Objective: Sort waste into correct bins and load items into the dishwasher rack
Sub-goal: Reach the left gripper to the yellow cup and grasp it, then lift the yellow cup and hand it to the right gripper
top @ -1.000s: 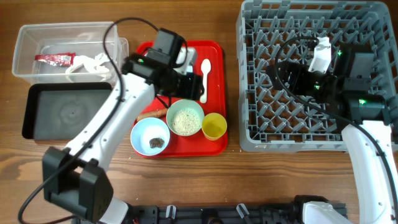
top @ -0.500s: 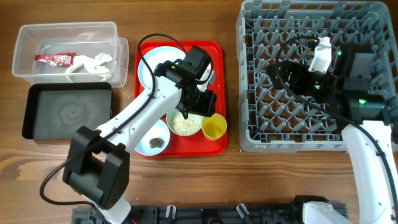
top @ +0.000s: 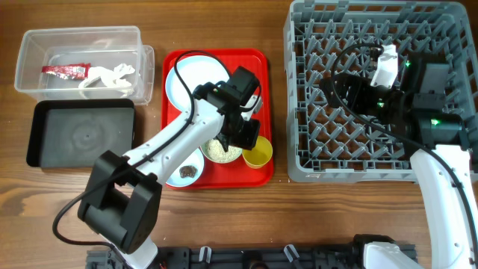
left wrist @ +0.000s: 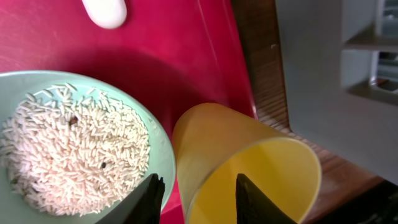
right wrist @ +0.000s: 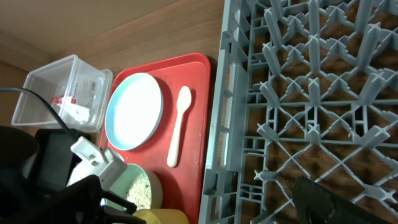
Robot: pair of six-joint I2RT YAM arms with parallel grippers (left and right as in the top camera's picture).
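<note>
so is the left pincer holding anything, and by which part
Nothing gripped. The left pincer is open, straddling the wall of the yellow cup, one finger outside and one over its inside, not closed on it.

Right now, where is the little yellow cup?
In the overhead view, the yellow cup stands at the red tray's near right corner, beside the green bowl, with the left gripper over it.

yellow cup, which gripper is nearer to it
Left. The left gripper is right at the yellow cup, open astride its wall; the right gripper hangs over the dishwasher rack, far off.
</note>
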